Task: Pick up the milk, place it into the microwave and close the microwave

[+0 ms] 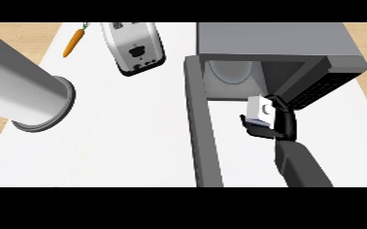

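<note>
Right hand (276,121) curls round the milk carton (259,110), holding it just in front of the open microwave (276,39), whose door (202,126) swings out toward the near side. On the white desk (129,126) to the left lie a toaster (134,46) and a carrot (74,41) (far left).

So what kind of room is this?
Probably a kitchen. There's a microwave with its door open, a toaster and a carrot on a white counter.
</note>
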### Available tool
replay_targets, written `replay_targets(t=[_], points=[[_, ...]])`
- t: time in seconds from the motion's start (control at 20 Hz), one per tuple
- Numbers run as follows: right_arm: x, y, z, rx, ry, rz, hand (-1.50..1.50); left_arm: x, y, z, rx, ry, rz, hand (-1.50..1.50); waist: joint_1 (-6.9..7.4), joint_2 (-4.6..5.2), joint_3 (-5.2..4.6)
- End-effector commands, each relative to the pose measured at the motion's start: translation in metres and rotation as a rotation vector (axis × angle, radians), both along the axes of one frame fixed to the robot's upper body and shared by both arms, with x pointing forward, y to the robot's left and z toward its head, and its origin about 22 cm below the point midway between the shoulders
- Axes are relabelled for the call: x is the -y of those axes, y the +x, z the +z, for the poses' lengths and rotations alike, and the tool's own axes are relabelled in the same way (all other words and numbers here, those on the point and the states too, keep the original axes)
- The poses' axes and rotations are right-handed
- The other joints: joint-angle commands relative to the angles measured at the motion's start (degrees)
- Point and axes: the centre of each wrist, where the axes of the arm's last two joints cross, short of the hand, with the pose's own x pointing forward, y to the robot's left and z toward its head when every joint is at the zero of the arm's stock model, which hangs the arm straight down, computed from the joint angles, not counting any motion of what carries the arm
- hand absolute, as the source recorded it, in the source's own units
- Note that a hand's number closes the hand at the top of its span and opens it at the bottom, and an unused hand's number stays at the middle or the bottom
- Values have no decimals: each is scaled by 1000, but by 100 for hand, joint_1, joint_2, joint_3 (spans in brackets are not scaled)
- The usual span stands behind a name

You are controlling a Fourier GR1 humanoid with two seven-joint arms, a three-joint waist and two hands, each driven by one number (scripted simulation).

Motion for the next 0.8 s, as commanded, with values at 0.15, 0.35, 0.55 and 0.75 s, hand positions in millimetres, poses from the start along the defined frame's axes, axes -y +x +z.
replay_targets(t=[0.15,0.35,0.55,0.75], points=[[1,-1,16,81,15,59,150,10,-6,4,2,-2,12,-150,-113,-48,-11],[5,-18,31,92,-4,74,150,-6,-14,6,-22,-4,-29,-150,-168,-70,-17],[5,-55,34,25,-34,79,150,9,-6,7,-24,-4,-25,-150,-175,-57,-15],[25,-62,67,26,-8,155,150,-5,-3,6,-2,-5,8,-150,-148,-43,-14]])
